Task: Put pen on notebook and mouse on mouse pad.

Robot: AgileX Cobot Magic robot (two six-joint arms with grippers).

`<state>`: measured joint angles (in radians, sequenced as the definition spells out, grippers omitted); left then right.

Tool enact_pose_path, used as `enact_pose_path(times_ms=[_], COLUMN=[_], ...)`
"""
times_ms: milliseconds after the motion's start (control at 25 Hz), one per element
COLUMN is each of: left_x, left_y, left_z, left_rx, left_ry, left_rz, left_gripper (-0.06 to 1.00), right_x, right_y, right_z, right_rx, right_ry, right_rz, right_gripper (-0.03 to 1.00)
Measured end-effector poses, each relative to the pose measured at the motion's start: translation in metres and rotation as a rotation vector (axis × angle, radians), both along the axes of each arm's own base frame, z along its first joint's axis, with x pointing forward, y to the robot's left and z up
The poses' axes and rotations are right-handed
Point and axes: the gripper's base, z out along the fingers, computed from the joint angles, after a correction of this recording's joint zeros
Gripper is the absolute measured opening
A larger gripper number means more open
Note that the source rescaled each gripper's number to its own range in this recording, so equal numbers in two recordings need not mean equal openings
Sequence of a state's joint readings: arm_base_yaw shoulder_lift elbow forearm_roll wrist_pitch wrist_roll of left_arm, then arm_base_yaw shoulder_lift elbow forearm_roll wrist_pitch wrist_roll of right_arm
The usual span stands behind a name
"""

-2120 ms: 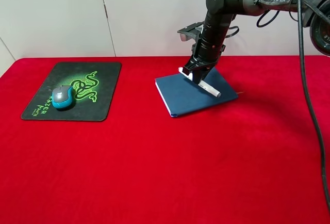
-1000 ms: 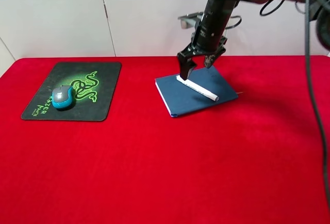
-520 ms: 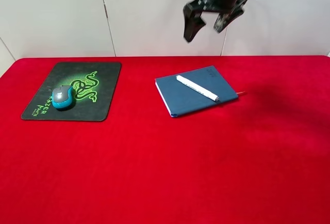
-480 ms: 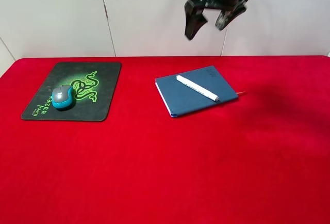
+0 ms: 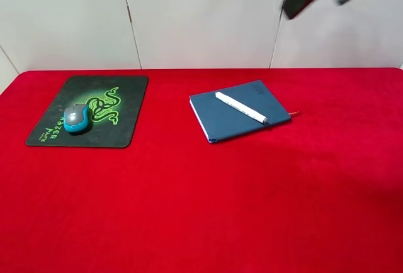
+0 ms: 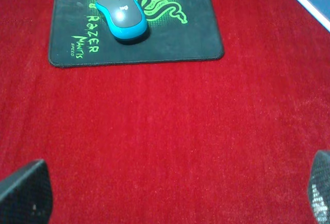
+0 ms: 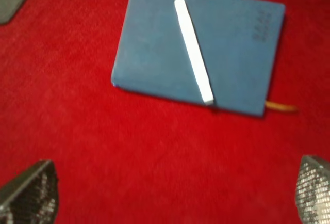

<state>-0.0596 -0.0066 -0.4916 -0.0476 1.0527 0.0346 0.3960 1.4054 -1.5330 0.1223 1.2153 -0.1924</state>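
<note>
White pen (image 5: 241, 107): slim, lying diagonally on dark blue notebook (image 5: 223, 119). Grey-teal mouse (image 5: 77, 118) on black green-logo mouse pad (image 5: 129, 112). Right wrist and head views show the ribbon marker (image 7: 281, 107); both grippers spread wide, empty.

Pen (image 7: 194, 50) diagonally atop notebook (image 7: 149, 53)

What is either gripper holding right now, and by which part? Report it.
Nothing is held. Both grippers are open and empty. The pen lies free on the notebook, and the mouse sits on the mouse pad.
</note>
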Motion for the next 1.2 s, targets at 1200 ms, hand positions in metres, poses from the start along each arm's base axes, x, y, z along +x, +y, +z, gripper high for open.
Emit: enact_pose_path(times_ms=[1200], left_x=[0.0], left_y=[0.0], left_z=[0.0], left_rx=[0.0], left_ry=[0.0], left_rz=[0.0], left_gripper=[1.0], right_x=[-0.237], right_y=[-0.11], right_z=[-0.129], right_rx=[0.173], right_ry=[-0.355], right_rz=[-0.176], right_gripper=[1.0])
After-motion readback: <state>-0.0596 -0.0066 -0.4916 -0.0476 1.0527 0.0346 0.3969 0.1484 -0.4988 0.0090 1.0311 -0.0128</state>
